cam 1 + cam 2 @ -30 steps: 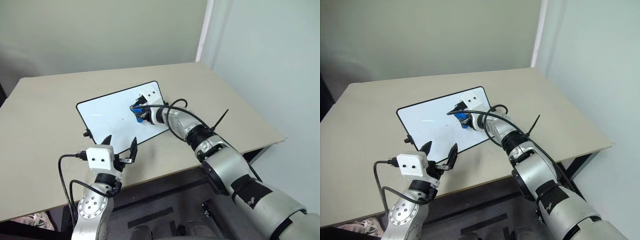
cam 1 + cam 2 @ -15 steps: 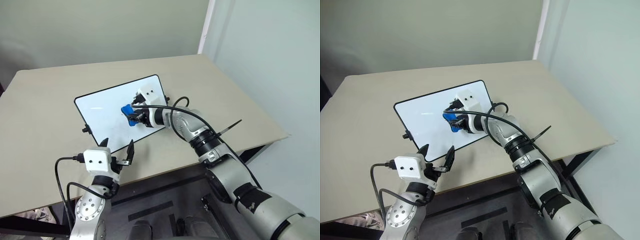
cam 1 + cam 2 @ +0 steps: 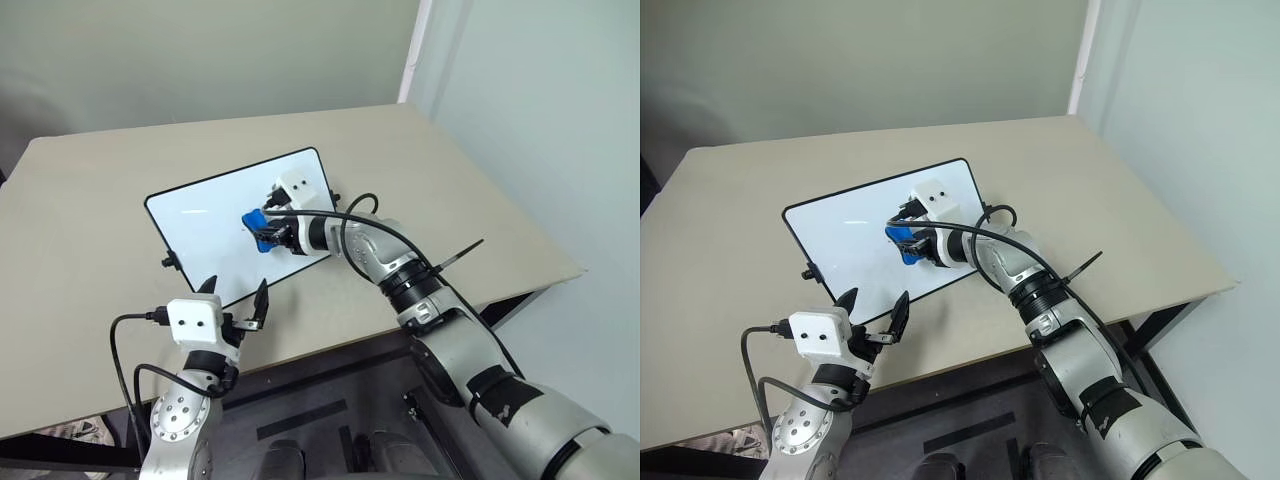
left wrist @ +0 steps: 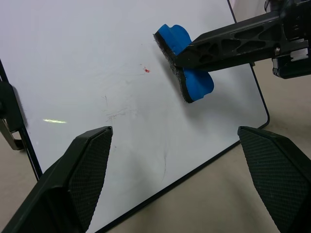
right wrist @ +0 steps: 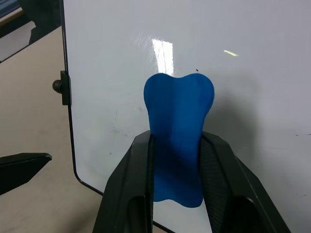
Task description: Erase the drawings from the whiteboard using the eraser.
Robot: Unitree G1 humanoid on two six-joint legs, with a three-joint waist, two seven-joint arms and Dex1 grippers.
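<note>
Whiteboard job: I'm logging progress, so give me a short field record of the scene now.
whiteboard: flat on the table, mostly wiped
drawings: a tiny red speck remains, plus faint smears
eraser: blue, clamped in the right hand, over the board
left hand: open, empty, at the board's near edge

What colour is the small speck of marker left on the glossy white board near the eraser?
Red: a tiny speck of marker on the glossy white board, clearest in the left wrist view.
</note>
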